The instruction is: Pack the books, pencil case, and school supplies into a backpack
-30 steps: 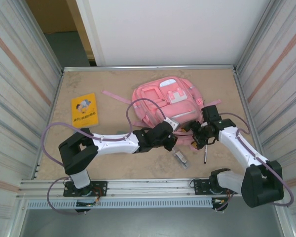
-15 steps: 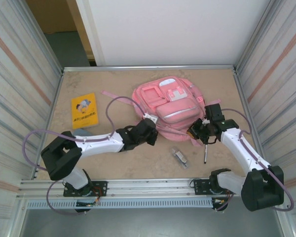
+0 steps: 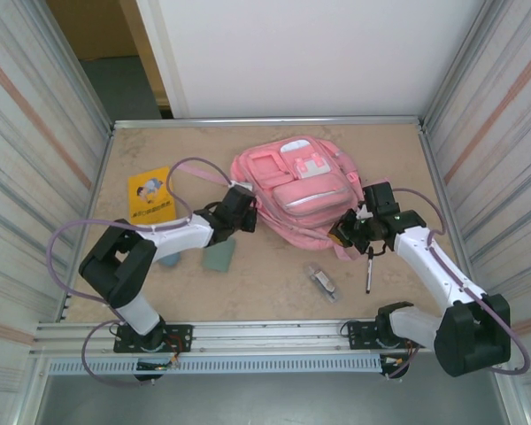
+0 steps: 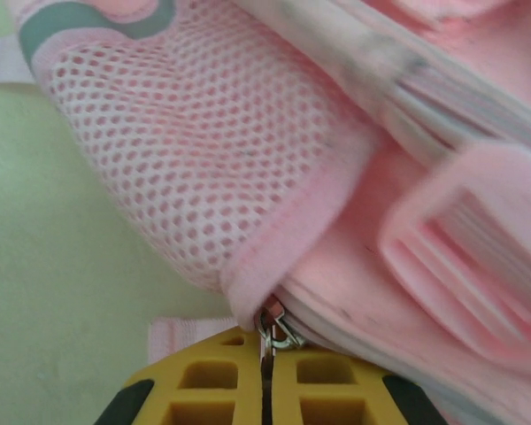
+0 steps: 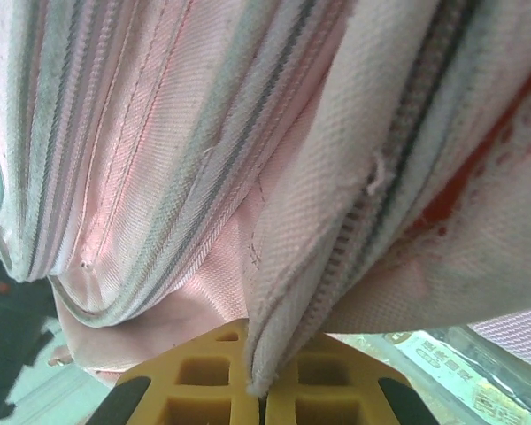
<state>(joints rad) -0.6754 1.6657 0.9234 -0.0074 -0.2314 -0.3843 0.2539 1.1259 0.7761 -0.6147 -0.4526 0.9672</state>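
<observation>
Beige tabletop (image 3: 159, 150) walled by corrugated panels carries the pink backpack (image 3: 301, 190) lying toward the far right, with everything meant for it lying outside it: the orange-yellow book (image 3: 150, 197) far left, the sage-green book (image 3: 219, 257) and the blue-grey pencil case (image 3: 169, 258) nearer, the latter partly under the left arm, and the black pen (image 3: 369, 273) and the clear-and-grey item (image 3: 323, 282) near right. The step in hand looks like opening the bag. The left gripper (image 3: 242, 205) sits at the bag's left edge, and its wrist view shows the yellow pads pinched together on the metal zipper pull (image 4: 274, 329), just below the mesh side pocket (image 4: 186, 159). The right gripper (image 3: 343, 234) is at the bag's near right corner, its pads clamped on a fold of pink fabric beside a line of zipper teeth, apparently to brace the bag. The left arm has already drawn the pull along the zipper track to the bag's left edge, and the next move is probably for both grippers to open and let go; the zipper is probably already partly open. The risks, as I judge them, were the pull slipping from the pads or the whole bag sliding instead.
</observation>
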